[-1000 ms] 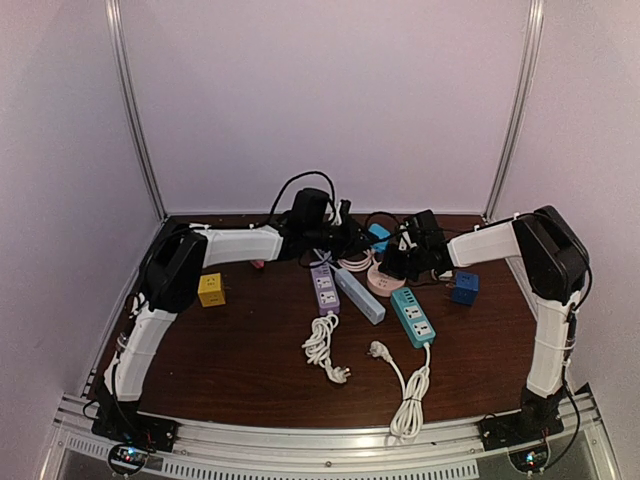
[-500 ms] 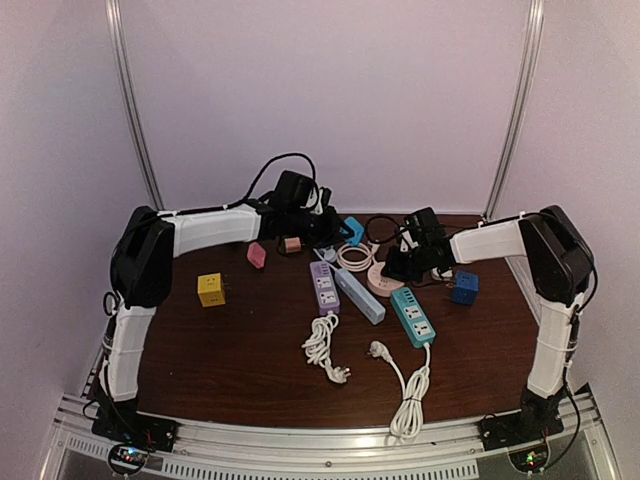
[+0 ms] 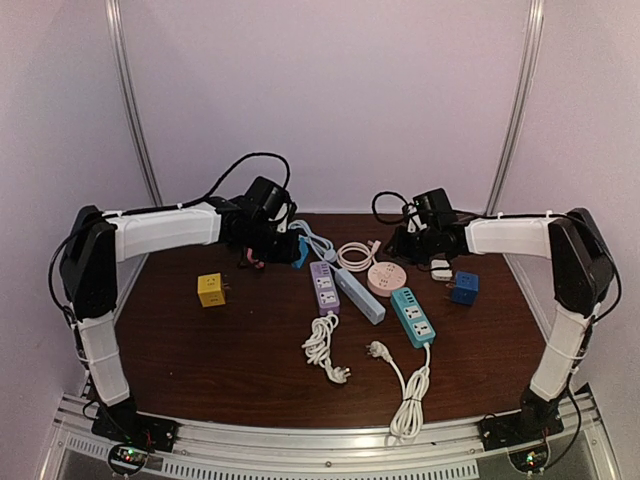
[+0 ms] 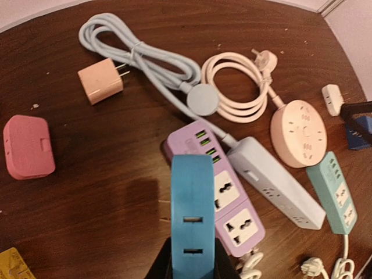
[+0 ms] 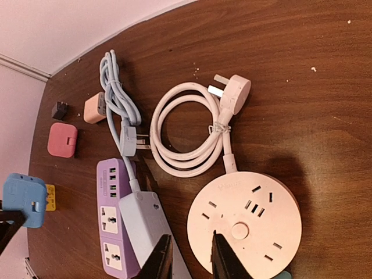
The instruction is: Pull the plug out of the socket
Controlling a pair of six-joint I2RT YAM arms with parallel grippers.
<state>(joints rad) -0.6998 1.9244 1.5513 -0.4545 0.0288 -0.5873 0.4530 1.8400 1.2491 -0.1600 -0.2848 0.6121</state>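
My left gripper is shut on a blue plug adapter and holds it above the table, left of the power strips. In the left wrist view the blue adapter stands upright between the jaws of the left gripper, its two slots facing the camera. The round pink socket lies flat on the table with nothing plugged in. My right gripper is open and empty above it. In the right wrist view the right gripper has the pink socket just to its right.
A purple power strip, a pale blue strip and a teal strip lie mid-table. A yellow cube is at the left, a blue cube at the right. Coiled white cords lie near the front.
My left gripper has swung left and away from the pink socket, carrying the blue adapter with it. My right gripper has risen a little.
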